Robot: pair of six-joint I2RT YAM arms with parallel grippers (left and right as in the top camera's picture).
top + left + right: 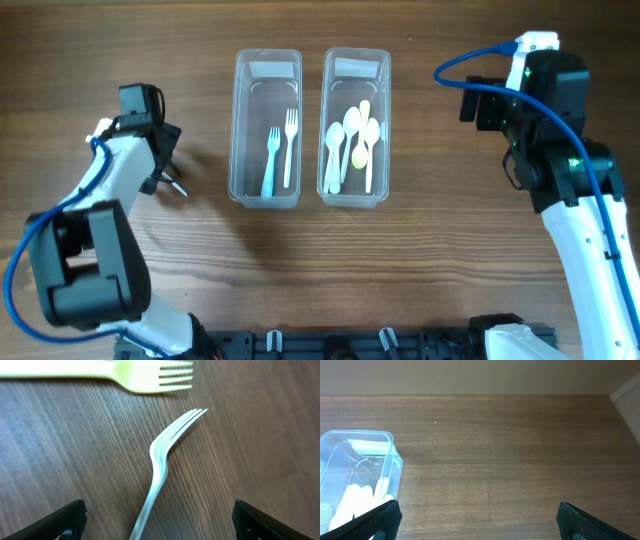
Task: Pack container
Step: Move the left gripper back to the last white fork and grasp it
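Note:
Two clear plastic containers stand side by side. The left container (238, 150) holds a blue fork (271, 165) and a white fork (290, 145). The right container (387, 150) holds several pale spoons (352, 140); its corner also shows in the right wrist view (370, 440). My left gripper (160, 512) is open, low over the table, with a pale clear fork (160, 460) lying between its fingers. A yellow fork (135, 375) lies just beyond. In the overhead view my left gripper (165, 165) partly hides both forks. My right gripper (477, 512) is open and empty, to the right of the containers (490, 105).
The wooden table (430, 260) carries both arms. A black rail (350, 345) runs along the front edge. The table's right edge shows in the right wrist view (625, 395).

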